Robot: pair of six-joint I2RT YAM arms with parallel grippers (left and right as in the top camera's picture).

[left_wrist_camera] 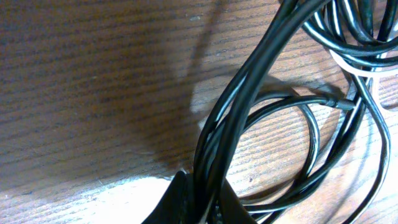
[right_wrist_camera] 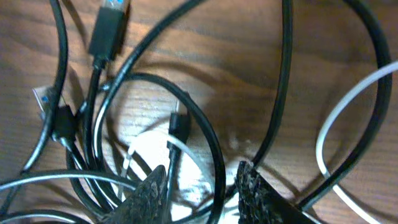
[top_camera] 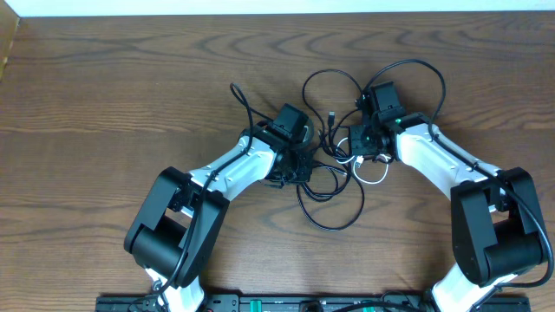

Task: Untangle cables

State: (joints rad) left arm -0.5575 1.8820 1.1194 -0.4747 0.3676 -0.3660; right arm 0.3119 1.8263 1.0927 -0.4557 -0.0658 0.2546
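Observation:
The cables point(top_camera: 332, 178) lie in a tangle of black loops at the table's middle, between my two grippers. A white cable point(top_camera: 375, 179) threads through the right side. My left gripper point(top_camera: 301, 166) is shut on a bundle of black cables point(left_wrist_camera: 249, 93), which rise from between its fingers point(left_wrist_camera: 180, 199). My right gripper point(top_camera: 354, 154) hovers low over the tangle with its jaws apart. Black strands point(right_wrist_camera: 214, 155) and a small plug point(right_wrist_camera: 179, 127) lie between the jaws, unpinched. A black USB plug point(right_wrist_camera: 109, 25) and the white cable point(right_wrist_camera: 339, 118) lie nearby.
The wooden table point(top_camera: 104, 95) stretches wide to the left and the far side. A loose black loop point(top_camera: 416, 74) arcs behind the right wrist. Both arm bases point(top_camera: 173, 234) stand near the front edge.

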